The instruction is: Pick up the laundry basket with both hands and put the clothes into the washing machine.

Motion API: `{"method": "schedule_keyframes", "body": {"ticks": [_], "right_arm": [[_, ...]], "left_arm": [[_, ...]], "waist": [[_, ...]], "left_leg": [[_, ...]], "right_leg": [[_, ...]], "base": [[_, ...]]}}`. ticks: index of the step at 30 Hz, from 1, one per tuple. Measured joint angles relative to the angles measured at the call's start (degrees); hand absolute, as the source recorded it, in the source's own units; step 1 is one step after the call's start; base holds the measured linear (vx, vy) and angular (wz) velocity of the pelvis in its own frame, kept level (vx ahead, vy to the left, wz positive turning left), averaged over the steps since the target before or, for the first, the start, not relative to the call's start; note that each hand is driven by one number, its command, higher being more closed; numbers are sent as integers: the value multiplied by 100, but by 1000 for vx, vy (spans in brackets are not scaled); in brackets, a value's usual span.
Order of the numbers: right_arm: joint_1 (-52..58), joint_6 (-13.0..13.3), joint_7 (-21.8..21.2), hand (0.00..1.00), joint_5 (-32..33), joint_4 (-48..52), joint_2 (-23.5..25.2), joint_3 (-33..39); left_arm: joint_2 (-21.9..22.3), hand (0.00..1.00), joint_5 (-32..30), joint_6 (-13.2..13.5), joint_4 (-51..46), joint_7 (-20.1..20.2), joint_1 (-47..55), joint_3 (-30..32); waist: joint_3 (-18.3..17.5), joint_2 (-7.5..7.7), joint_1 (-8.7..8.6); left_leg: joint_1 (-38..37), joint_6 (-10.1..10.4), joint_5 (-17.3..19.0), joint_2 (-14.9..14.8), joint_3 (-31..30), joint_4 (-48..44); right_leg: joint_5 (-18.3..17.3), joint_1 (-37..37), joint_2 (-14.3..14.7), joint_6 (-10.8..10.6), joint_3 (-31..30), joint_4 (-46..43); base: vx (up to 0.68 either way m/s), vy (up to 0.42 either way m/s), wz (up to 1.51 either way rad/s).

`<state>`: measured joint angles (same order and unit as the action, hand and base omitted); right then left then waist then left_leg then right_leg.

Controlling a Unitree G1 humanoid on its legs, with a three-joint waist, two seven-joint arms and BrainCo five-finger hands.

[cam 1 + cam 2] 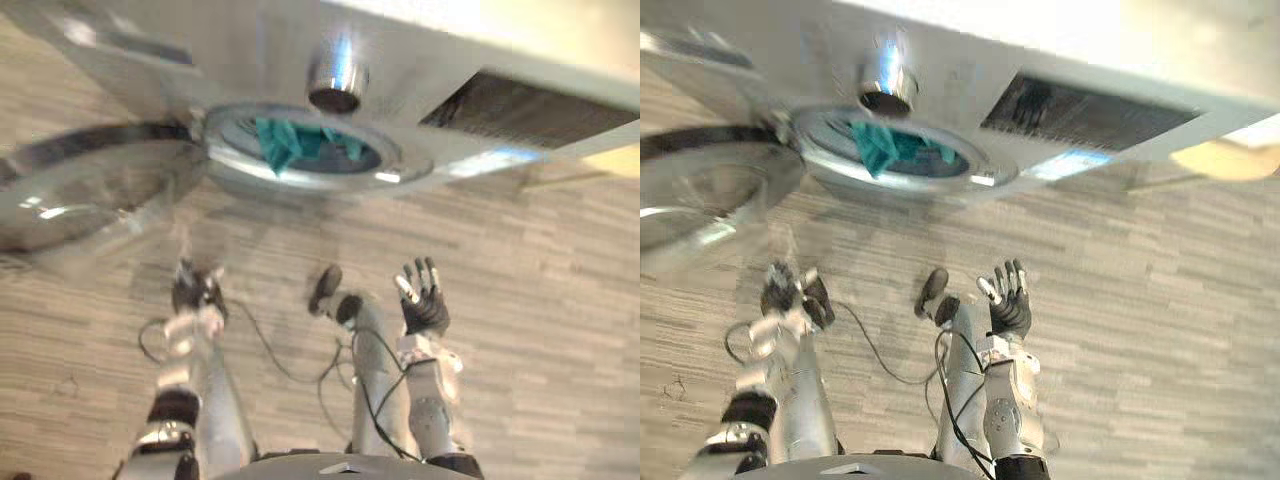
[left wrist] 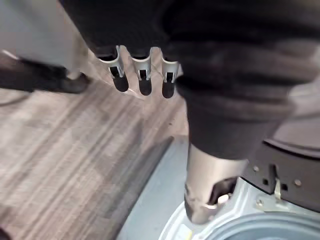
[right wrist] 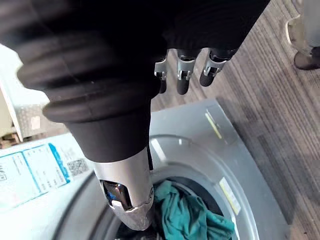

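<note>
So the front-loading washing machine [image 1: 200,50] sits at the far side of the scene, with its round glass door [image 1: 80,190] swung wide open to the left. The teal clothes [image 1: 285,140] are bunched inside the drum, just past the shiny rim of the opening, mostly toward the left part of it. There's a silver knob [image 1: 337,72] on the front right above the opening, and a dark panel [image 1: 520,105] further right. Both hands are up over the wood-look floor [image 1: 560,300], on the near side of the machine and not touching it. The left hand [image 1: 195,290] is below the left edge of the opening. It's blurry from the head, but its wrist view shows the fingers [image 2: 145,75] out straight with the thumb apart, nothing in them. The right hand [image 1: 425,305] is further right, fingers spread and pointing toward the machine, palm empty. Its wrist view looks past the straight thumb [image 3: 127,195] right into the drum with the teal stuff in it.
</note>
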<state>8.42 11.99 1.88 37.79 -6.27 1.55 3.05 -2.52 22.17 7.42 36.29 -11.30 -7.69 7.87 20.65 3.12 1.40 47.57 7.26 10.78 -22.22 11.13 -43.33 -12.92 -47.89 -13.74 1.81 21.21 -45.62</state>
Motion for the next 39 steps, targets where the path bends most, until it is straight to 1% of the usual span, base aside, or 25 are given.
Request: {"method": "schedule_keyframes", "body": {"ticks": [1, 3, 6, 7, 8, 10, 12, 15, 18, 22, 23, 25, 26, 27, 29, 30, 31, 32, 33, 34, 35, 36, 37, 38, 39], "right_arm": [[2, -6, 8, 0, 0, -220, -1, 56], [49, -109, 51, 0, -233, -1070, -23, 295], [158, -325, 29, 0, -511, -2026, -60, 567], [264, -388, -11, 0, -662, -2447, -76, 697], [307, -435, -35, 0, -707, -2699, -97, 760], [331, -529, -111, 0, -932, -3627, -299, 1117], [336, -647, -192, 0, -1092, -4278, -434, 1413], [405, -800, -211, 0, -1367, -4789, -562, 1485], [443, -885, -277, 0, -1575, -4940, -559, 1558], [298, -934, -312, 0, -1669, -5098, -561, 1400], [273, -949, -320, 0, -1750, -5103, -579, 1264], [157, -948, -432, 0, -1804, -5104, -694, 872], [81, -945, -443, 0, -1807, -5101, -728, 727], [-33, -947, -443, 0, -1847, -5102, -769, 585], [-146, -942, -439, 0, -2003, -5107, -802, 492], [-186, -942, -438, 0, -2026, -5116, -809, 493], [-260, -945, -440, 0, -2026, -5132, -828, 493], [-375, -952, -433, 0, -2045, -5158, -846, 511], [-408, -953, -431, 0, -2062, -5168, -844, 536], [-502, -946, -422, 0, -2118, -5202, -866, 638], [-539, -956, -407, 0, -2151, -5222, -919, 682], [-537, -949, -371, 0, -2144, -5226, -953, 678], [-541, -945, -363, 0, -2139, -5235, -995, 674], [-569, -943, -324, 0, -2103, -5245, -1058, 674], [-596, -936, -242, 0, -1984, -5296, -1094, 740]], "left_arm": [[40, 0, -1, 0, 148, 37, 104, 34], [106, 0, -22, 2, 586, 81, 422, 110], [106, 0, -798, -84, 843, 264, 850, 87], [105, 0, -1152, -113, 965, 349, 991, 52], [107, 0, -1300, -138, 1053, 403, 1043, 43], [116, 0, -1631, -168, 1418, 496, 1182, -65], [124, 0, -1749, -180, 1669, 593, 1214, -132], [119, 0, -1780, -194, 1934, 651, 1311, -111], [72, 0, -1777, -215, 1998, 664, 1475, -42], [-20, 0, -1720, -222, 2129, 673, 1480, 95], [-51, 0, -1700, -222, 2137, 678, 1489, 100], [-85, 0, -1620, -221, 2135, 674, 1501, 121], [-83, 0, -1610, -224, 2140, 674, 1506, 152], [-58, 0, -1597, -227, 2147, 674, 1506, 209], [-7, 0, -1591, -251, 2169, 664, 1464, 314], [19, 0, -1595, -270, 2175, 656, 1445, 333], [39, 0, -1600, -295, 2165, 645, 1429, 336], [28, 0, -1611, -310, 2163, 595, 1396, 338], [20, 0, -1607, -315, 2155, 562, 1384, 359], [27, 0, -1564, -325, 2143, 534, 1331, 474], [34, 0, -1541, -325, 2109, 513, 1336, 545], [33, 0, -1295, -322, 2086, 437, 1378, 565], [36, 0, -1178, -322, 2063, 404, 1401, 566], [35, 0, -841, -308, 2046, 380, 1393, 574], [49, 0, -444, -304, 1935, 382, 1341, 573]], "waist": [[-77, -17, -2], [-308, -90, 15], [-596, -137, 11], [-754, -194, -6], [-825, -222, -30], [-1144, -322, -156], [-1322, -398, -185], [-1498, -478, -219], [-1623, -452, -231], [-1666, -376, -238], [-1674, -360, -218], [-1696, -360, -111], [-1711, -385, -95], [-1719, -372, -83], [-1730, -394, -76], [-1722, -419, -54], [-1727, -499, 40], [-1729, -426, 56], [-1733, -423, 20], [-1694, -380, 4], [-1691, -375, 32], [-1696, -367, 47], [-1697, -366, 48], [-1703, -372, 46], [-1713, -378, 26]], "left_leg": [[-206, -8, -27, 68, 18, 148], [-1143, -4, -181, 237, 151, 775], [-2079, 52, -324, 428, 307, 1470], [-2418, 51, -423, 523, 325, 1792], [-2591, 49, -470, 577, 321, 1967], [-3167, 32, -703, 798, 295, 2626], [-3593, -3, -898, 941, 295, 3161], [-4219, -14, -1144, 1100, 331, 3780], [-4645, -24, -1157, 1176, 398, 3994], [-4777, -31, -1136, 1166, 84, 3902], [-4740, -30, -1136, 1145, -40, 3847], [-4679, 18, -1169, 1085, -264, 3826], [-4618, 27, -1233, 1075, -376, 3850], [-4523, 37, -1347, 1085, -589, 3939], [-4434, 4, -1669, 1154, -1004, 4253], [-4404, -28, -1729, 1172, -1064, 4299], [-4294, -205, -1838, 1221, -1135, 4305], [-4209, -467, -1771, 1275, -1092, 4359], [-4123, -509, -1632, 1258, -884, 4232], [-3726, -677, -1260, 1166, -599, 3269], [-3550, -785, -1106, 1118, -575, 2393], [-3533, -814, -762, 953, -482, 1364], [-3574, -828, -597, 828, -460, 938], [-3622, -715, -398, 527, -539, 426], [-3691, -538, -331, 302, -803, 385]], "right_leg": [[5, 199, -9, -28, 12, 104], [52, 1086, -31, -155, 112, 585], [130, 1940, -54, -287, 205, 1095], [187, 2285, -67, -354, 287, 1347], [220, 2471, -77, -383, 341, 1480], [374, 3081, -78, -552, 501, 2031], [561, 3499, -28, -638, 588, 2506], [865, 4094, 69, -711, 643, 3152], [1014, 4561, 145, -805, 653, 3563], [1168, 5155, 299, -820, 979, 3988], [1204, 5289, 367, -804, 1096, 4121], [1232, 5425, 505, -763, 1289, 4297], [1227, 5452, 546, -755, 1411, 4325], [1159, 5500, 577, -758, 1614, 4376], [1069, 5572, 589, -766, 2021, 4376], [1058, 5599, 594, -771, 2126, 4363], [1025, 5604, 596, -745, 2242, 4283], [1063, 5579, 498, -642, 2475, 4276], [1119, 5596, 430, -563, 2653, 4285], [1176, 5619, 232, -557, 2893, 4174], [1199, 5633, 47, -595, 2977, 3967], [1169, 5688, -204, -602, 3017, 3689], [1169, 5721, -289, -610, 3013, 3600], [1183, 5716, -445, -660, 2984, 3428], [1192, 5574, -645, -721, 2943, 3132]], "base": [[84, -41, 38], [95, -23, 33], [99, -1, 22], [111, 14, 24], [110, 19, 31], [116, 48, 36], [96, 58, 21], [111, 83, 3], [86, 58, -3], [43, -9, 36], [-31, -50, 55], [-73, -63, 49], [-134, -73, 59], [-179, -81, 83], [-151, -47, 110], [-111, -23, 104], [-128, -1, 83], [-120, 40, 81], [-107, 105, 84], [-66, 157, 67], [-57, 224, 58], [-33, 233, 23], [-36, 302, 16], [-14, 389, 20], [11, 434, 27]]}}
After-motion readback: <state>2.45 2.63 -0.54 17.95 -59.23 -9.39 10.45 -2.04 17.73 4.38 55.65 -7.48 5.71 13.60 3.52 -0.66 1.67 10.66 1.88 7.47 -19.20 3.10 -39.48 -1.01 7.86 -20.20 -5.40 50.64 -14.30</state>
